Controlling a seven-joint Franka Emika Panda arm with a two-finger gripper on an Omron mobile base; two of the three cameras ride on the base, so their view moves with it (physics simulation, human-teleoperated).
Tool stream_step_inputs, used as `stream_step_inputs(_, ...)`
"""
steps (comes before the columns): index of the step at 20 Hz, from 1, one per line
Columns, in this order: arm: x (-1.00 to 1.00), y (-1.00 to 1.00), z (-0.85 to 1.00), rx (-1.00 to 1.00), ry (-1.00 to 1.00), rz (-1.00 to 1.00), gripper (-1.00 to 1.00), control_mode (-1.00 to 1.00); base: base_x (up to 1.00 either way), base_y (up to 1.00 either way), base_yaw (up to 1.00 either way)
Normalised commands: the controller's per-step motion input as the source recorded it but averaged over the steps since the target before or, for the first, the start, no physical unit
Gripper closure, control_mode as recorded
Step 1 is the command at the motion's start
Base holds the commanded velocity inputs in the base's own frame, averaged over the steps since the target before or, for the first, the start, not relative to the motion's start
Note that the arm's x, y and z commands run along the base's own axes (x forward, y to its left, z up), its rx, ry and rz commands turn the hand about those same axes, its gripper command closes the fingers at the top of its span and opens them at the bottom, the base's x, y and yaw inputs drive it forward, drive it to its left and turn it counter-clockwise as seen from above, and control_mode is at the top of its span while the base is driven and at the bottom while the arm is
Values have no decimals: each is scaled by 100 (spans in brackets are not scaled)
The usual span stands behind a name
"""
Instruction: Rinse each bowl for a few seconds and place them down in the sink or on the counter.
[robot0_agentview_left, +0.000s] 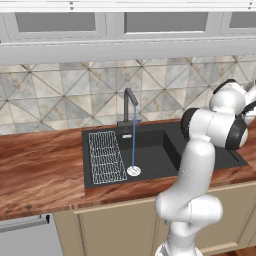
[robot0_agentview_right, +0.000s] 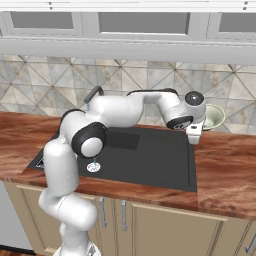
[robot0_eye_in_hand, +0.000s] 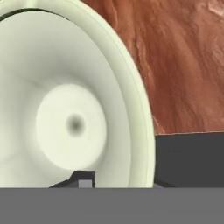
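Faucet running into sink, hand narrowly closed on cream bowl's rim, lifted above surface at sink's 2 o'clock

The bowl is so close in the hand view that its left side and top run off the picture. In the right base view the arm covers most of the faucet and the left part of the sink. The hand hides part of the bowl there
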Motion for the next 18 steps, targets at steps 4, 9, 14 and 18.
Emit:
stream_step_inputs(4,-11,12,7,3,1,18,100,-100,0,0,0)
stream_step_inputs(9,-14,18,12,1,1,16,100,-100,0,0,0)
stream_step_inputs(14,-6,34,9,0,0,15,100,-100,0,0,0)
stream_step_inputs(18,-8,43,7,-3,0,13,100,-100,0,0,0)
